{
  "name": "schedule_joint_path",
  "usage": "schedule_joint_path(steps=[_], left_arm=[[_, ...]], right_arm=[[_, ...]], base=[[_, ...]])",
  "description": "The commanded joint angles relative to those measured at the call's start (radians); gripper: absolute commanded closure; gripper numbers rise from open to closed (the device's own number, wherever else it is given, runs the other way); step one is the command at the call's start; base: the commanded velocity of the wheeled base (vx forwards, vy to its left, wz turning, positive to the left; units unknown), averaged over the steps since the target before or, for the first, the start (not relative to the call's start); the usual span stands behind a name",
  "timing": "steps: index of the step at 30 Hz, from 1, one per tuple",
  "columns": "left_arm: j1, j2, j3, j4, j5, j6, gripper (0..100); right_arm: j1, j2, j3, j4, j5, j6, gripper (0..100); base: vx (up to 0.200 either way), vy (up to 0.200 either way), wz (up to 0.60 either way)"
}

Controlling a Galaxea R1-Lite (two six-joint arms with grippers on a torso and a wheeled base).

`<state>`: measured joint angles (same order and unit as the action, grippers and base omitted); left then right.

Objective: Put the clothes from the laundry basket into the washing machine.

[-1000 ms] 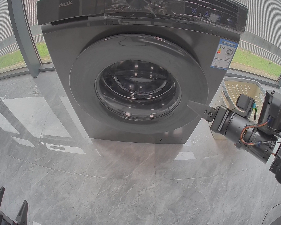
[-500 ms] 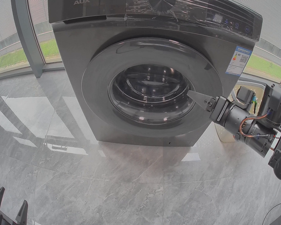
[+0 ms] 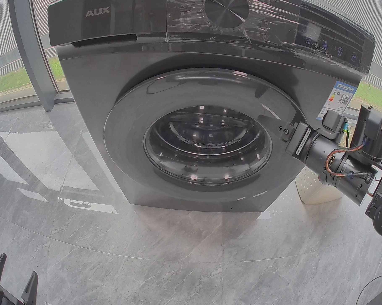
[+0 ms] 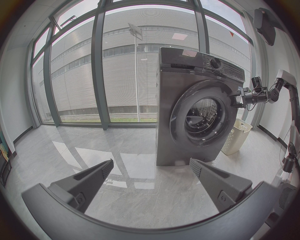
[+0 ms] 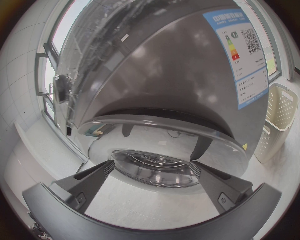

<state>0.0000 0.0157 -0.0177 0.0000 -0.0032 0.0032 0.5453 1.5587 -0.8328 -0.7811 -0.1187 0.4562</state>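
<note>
**Right gripper at washer door rim, left gripper low and idle**

- Washer [image 3: 97, 84]: grey front-loader on a grey tile floor [image 3: 173, 259], windows behind it. Door [image 3: 129, 127] sits flush against the front. The drum shows through the glass, but I can't tell what's inside.
- Right gripper [image 3: 280, 128]: at the door's right rim, about mid-height, arm coming in from the right. In the wrist view its fingers are spread wide [image 5: 150, 165], with the door rim across the gap between them. One fingertip [image 5: 194, 166] is right up against the rim edge. Can't tell if it actually touches. Nothing held.
- Left gripper [image 3: 17, 269]: down low over the floor, well apart from the washer. Fingers wide [image 4: 150, 165] and nothing between them.
- Basket [image 3: 319, 192]: cream, perforated, standing upright on the floor just beside the washer's right side, partly behind the right arm. Perforated inner wall shows from the right wrist [image 5: 278, 122]. Contents not visible from here.
- Label [image 3: 342, 98] is on the upper right of the front. Panel [image 3: 264, 15] on top is wrapped in plastic film.
</note>
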Motion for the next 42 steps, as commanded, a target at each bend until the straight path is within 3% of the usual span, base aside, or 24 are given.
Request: schedule_joint_path(steps=[1, 5, 10, 12, 15, 17, 19, 22, 26, 32, 36, 42], left_arm=[[0.000, -0.014, 0.016, 0.000, 0.000, 0.000, 0], [0.000, -0.014, 0.016, 0.000, 0.000, -0.002, 0], [0.000, -0.014, 0.016, 0.000, 0.000, -0.002, 0], [0.000, -0.014, 0.016, 0.000, 0.000, -0.003, 0], [0.000, -0.014, 0.016, 0.000, 0.002, -0.012, 0], [0.000, -0.013, 0.016, -0.002, 0.002, -0.017, 0], [0.000, -0.013, 0.016, -0.002, 0.003, -0.023, 0], [-0.002, -0.013, 0.016, -0.002, 0.002, -0.023, 0], [-0.002, -0.013, 0.016, -0.002, 0.002, -0.025, 0], [-0.002, -0.013, 0.016, 0.000, 0.002, -0.025, 0], [-0.003, -0.013, 0.016, 0.000, 0.002, -0.025, 0], [-0.003, -0.013, 0.016, 0.000, 0.002, -0.025, 0]], right_arm=[[-0.035, 0.014, -0.035, -0.023, -0.055, -0.017, 0], [-0.018, 0.004, 0.000, -0.017, -0.084, -0.028, 0], [0.031, -0.048, 0.109, -0.021, -0.071, -0.071, 0], [0.097, -0.114, 0.215, -0.018, -0.061, -0.094, 0], [0.229, -0.259, 0.428, -0.021, -0.019, -0.182, 0], [0.237, -0.361, 0.574, -0.026, 0.002, -0.244, 0], [0.170, -0.494, 0.719, -0.056, 0.057, -0.307, 0], [0.053, -0.710, 0.833, -0.041, 0.096, -0.355, 0], [-0.128, -0.967, 0.819, 0.121, 0.090, -0.364, 0], [-0.390, -1.299, 0.755, 0.479, 0.105, -0.376, 0], [-0.459, -1.448, 0.781, 0.629, 0.106, -0.389, 0], [-0.545, -1.551, 0.833, 0.729, 0.136, -0.442, 0]], base=[[0.000, 0.000, 0.00], [0.000, 0.000, 0.00], [0.000, 0.000, 0.00], [0.000, 0.000, 0.00], [0.000, 0.000, 0.00], [0.000, 0.000, 0.00], [0.000, 0.000, 0.00], [0.000, 0.000, 0.00], [0.000, 0.000, 0.00], [0.000, 0.000, 0.00], [0.000, 0.000, 0.00], [0.000, 0.000, 0.00]])
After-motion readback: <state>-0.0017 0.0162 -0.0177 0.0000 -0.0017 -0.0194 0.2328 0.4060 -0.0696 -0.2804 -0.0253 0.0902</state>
